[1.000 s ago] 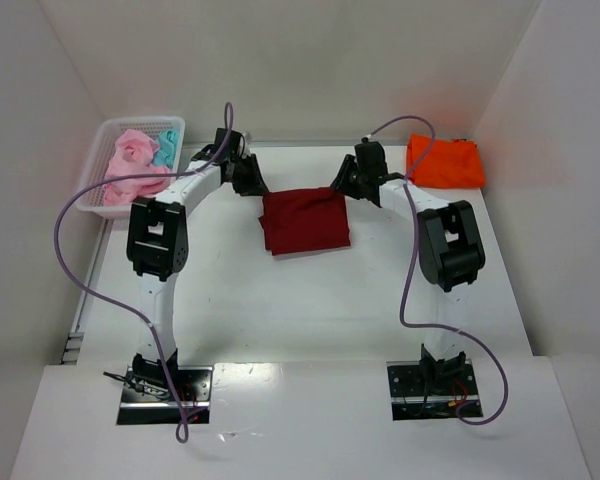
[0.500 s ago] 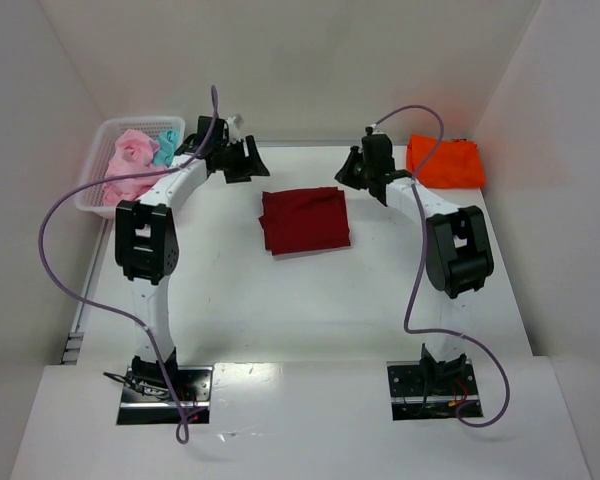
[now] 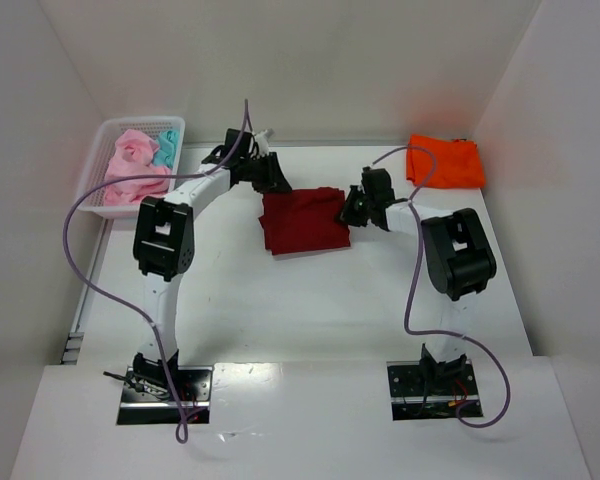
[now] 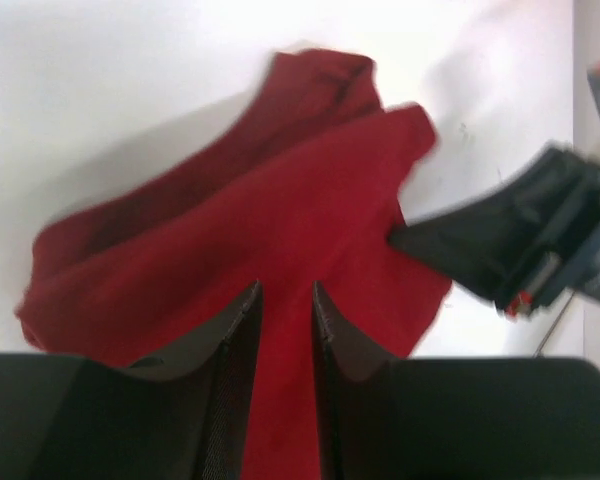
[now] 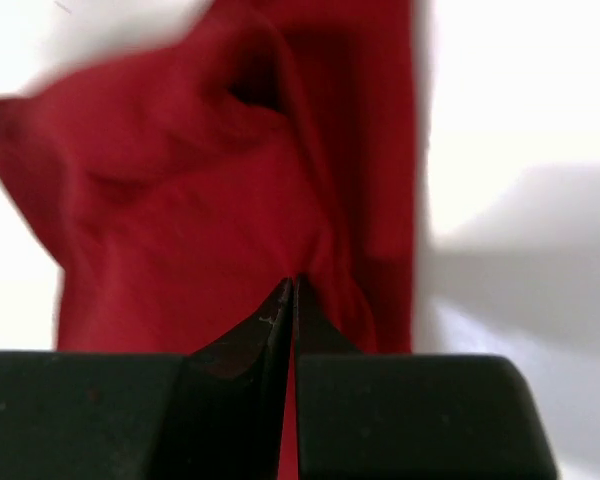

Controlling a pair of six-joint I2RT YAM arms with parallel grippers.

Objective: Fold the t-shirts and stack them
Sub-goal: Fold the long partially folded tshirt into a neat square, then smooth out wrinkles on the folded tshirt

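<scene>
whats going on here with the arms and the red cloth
Two robot arms are folding t-shirts. Both work on the dark red t-shirt in the middle: the right tool is pinched shut on its right side, and the left tool sits at its far left corner, jaws narrowly apart over the cloth. An orange t-shirt lies folded at the far right; pink t-shirts and a teal t-shirt sit in the white mesh basket.

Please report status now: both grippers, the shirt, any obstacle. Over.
Left gripper narrowly open over large dark red cloth t-shirt. Right gripper shut, pinching its right edge. Bright orange cloth t-shirt lies apart, far right; not in the way.
</scene>
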